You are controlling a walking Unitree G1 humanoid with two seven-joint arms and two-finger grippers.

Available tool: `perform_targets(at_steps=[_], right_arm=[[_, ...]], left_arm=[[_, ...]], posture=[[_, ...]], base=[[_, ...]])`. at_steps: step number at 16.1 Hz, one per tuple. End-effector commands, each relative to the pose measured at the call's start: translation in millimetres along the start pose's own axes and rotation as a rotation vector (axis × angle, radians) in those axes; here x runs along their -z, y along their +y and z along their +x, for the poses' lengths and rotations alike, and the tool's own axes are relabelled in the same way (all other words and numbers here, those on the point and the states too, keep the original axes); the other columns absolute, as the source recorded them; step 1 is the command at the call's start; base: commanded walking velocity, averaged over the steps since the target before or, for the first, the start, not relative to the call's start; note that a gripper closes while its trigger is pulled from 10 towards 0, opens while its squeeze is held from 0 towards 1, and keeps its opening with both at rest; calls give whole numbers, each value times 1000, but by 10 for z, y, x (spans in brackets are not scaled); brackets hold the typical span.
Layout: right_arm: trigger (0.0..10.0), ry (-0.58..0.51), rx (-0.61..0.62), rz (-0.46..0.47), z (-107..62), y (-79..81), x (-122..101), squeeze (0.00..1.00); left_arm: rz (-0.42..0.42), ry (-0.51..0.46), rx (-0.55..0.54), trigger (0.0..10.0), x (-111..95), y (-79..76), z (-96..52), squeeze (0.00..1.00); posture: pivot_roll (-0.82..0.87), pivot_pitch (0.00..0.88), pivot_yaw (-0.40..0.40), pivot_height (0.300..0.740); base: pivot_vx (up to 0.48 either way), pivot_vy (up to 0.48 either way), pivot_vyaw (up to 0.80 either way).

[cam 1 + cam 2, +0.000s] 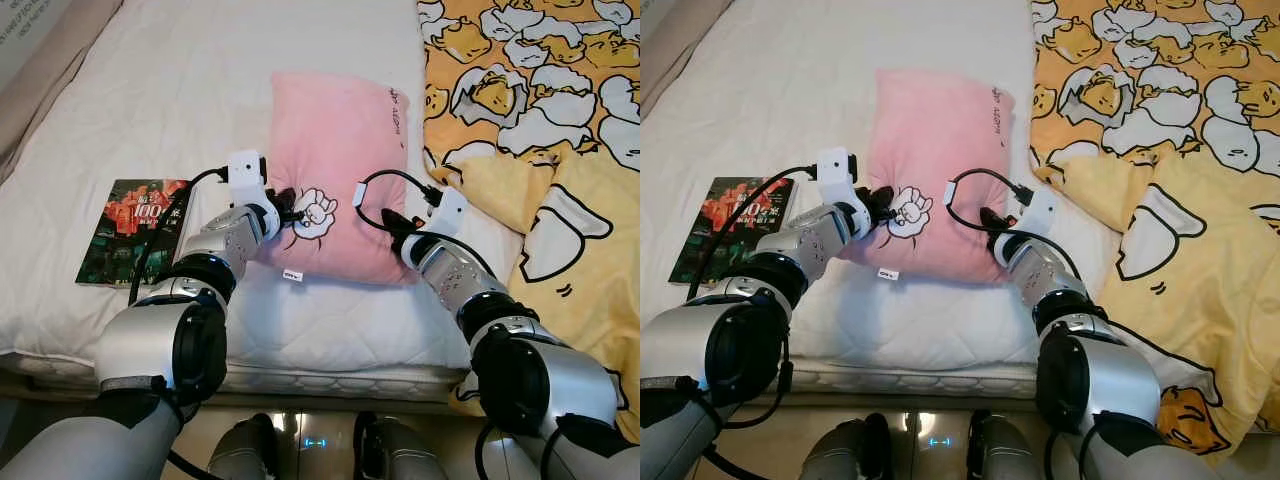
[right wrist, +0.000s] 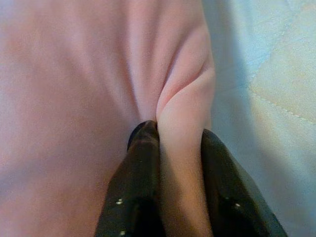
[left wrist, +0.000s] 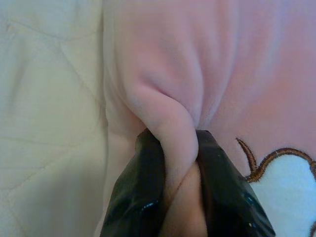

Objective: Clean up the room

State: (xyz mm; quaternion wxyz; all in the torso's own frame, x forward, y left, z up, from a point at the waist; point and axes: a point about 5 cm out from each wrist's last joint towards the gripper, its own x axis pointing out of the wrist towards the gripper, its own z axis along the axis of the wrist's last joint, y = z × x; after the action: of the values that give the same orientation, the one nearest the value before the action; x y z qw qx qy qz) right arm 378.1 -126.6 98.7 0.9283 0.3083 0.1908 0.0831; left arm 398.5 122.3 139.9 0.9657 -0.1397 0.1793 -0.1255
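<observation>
A pink pillow [image 1: 335, 160] lay on the white quilted bed [image 1: 180, 90], soft and plush, with a white cartoon patch outlined in brown near its lower left part and a small white tag at its near edge. Its near edge stood a little raised above the bedding, casting a shadow beneath.

Both silver arms reached forward from the robot's shoulders, elbows bent, converging on the pillow's near corners. The left gripper [image 3: 180, 163] met the pillow at its near left side, just beside the cartoon patch; its two black fingers [image 3: 133, 197] were closed tight on a ridge of pink fabric that bulged up between them. The right gripper [image 2: 180, 148] came in at the near right edge, with a black cable looping above its wrist; its fingers [image 2: 133, 182] likewise were pinched narrowly on a fold of the pillow's edge, the white bedding showing just beyond.

To the left of the left arm, a dark book [image 1: 130, 230] with red cover art lay flat on the bed. Farther right, a yellow blanket [image 1: 540, 90] printed with cartoon egg figures covered the mattress, close to the pillow's right side.
</observation>
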Motion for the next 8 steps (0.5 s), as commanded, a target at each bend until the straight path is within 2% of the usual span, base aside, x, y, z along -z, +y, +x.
perform_targets(at_steps=[1, 3, 5, 6, 7, 8], right_arm=[[0, 55, 13, -23, -7, -16, 167, 0], [0, 41, 24, -136, -3, -4, 165, 0], [0, -27, 17, -230, 14, 55, 27, 0], [0, -93, -4, -296, 35, 161, -139, 0], [0, -118, -12, -316, 42, 206, -203, 0], [0, -172, -35, -324, 53, 309, -349, 0]], left_arm=[[62, 29, 13, 0, 124, 5, -5, 0], [113, -63, 23, 0, -10, 7, -11, 0], [199, -142, 42, 0, -182, -13, -24, 0], [304, -188, 48, 0, -328, -9, -47, 0], [350, -201, 44, 0, -382, 0, -58, 0], [401, -235, 49, 0, -520, 20, -89, 0]], posture=[[-102, 172, -21, 736], [-92, 135, -27, 736], [-82, 101, -31, 736], [-76, 69, -31, 736], [-75, 64, -31, 736], [-71, 49, -31, 736]], base=[[0, 0, 0], [0, 0, 0], [0, 0, 0], [0, 0, 0], [0, 0, 0], [0, 0, 0]])
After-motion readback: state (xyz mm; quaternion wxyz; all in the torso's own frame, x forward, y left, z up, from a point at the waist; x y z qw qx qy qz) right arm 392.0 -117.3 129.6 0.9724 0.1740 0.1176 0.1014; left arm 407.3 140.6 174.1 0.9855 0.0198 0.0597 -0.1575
